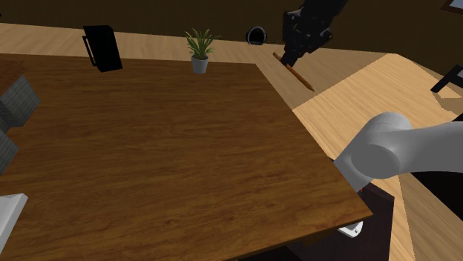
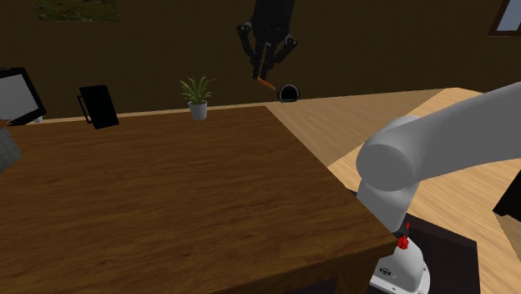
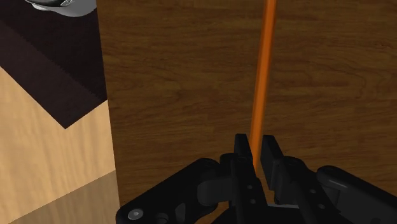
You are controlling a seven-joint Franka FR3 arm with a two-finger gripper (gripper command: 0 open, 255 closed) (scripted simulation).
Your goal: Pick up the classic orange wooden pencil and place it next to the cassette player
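Nearest in the shoulder view, the white arm (image 1: 386,148) is seen rising from its dark stand (image 1: 382,211) at the corner of a brown wooden table (image 1: 163,148). A light wooden floor (image 1: 349,96) is seen beside the table. At the table's edge on the shoulder view's left, some grey items (image 1: 18,100) are cut off by the frame (what they are cannot be told).

Farther on, the black gripper (image 1: 297,52) is held high in the air, well above the table top. In the wrist view its two fingers (image 3: 242,149) are seen clamped on the orange pencil (image 3: 262,83). The pencil is gripped at one end, and the rest of it is stretched out past the fingertips over the wood grain. In the shoulder view the pencil is seen slanting downward from the gripper, touching nothing else.

Near the table's far edge a small green plant (image 1: 199,50) is set in a grey pot. A black upright box (image 1: 102,48) is placed well apart from it, toward the shoulder view's left. Farthest off, a small round black object (image 1: 257,35) is seen on the floor against the dark wall.
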